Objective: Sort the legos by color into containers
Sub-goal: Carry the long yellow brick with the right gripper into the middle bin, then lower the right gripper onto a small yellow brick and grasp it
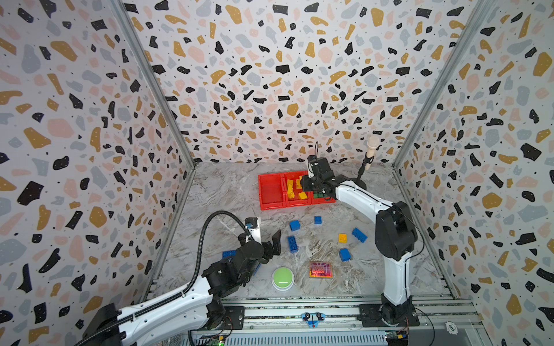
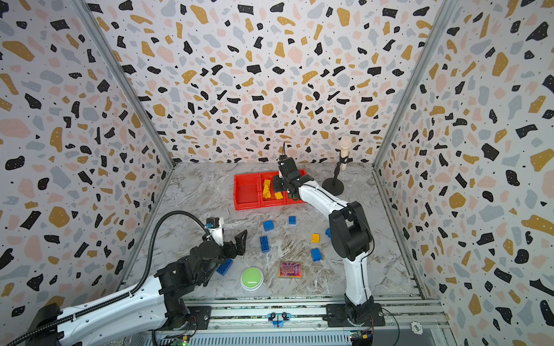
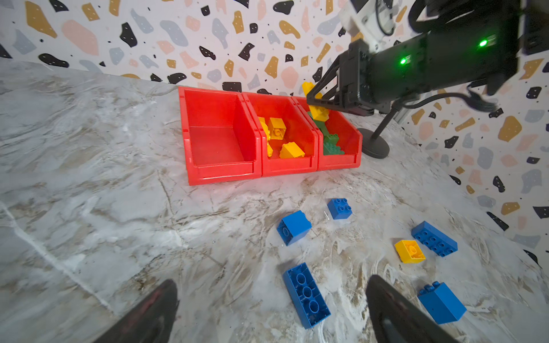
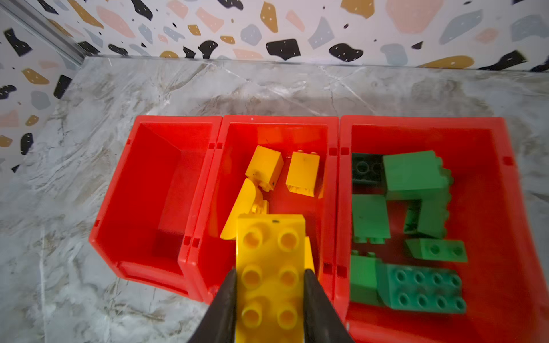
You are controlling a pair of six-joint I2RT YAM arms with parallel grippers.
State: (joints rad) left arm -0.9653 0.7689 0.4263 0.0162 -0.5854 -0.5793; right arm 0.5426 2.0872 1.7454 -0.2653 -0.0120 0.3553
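the left gripper point(image 3: 271, 282), jaws apart, hovers by an oblong blue plastic brick point(image 3: 306, 294), well apart from the red plastic bins point(image 1: 271, 206). over the middle bin point(image 4: 279, 118) the right gripper point(image 4: 270, 273) clamps an oblong yellow studded brick point(image 4: 270, 237), long axis along the bin, close to the green-filled right bin point(image 4: 421, 118); a straight drop looks clear.

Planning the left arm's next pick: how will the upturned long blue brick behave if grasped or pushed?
The long blue brick shows a hollow underside, so probably light yet stiff. Lying flat, it should slide, not roll. Its glossy sides might slip.
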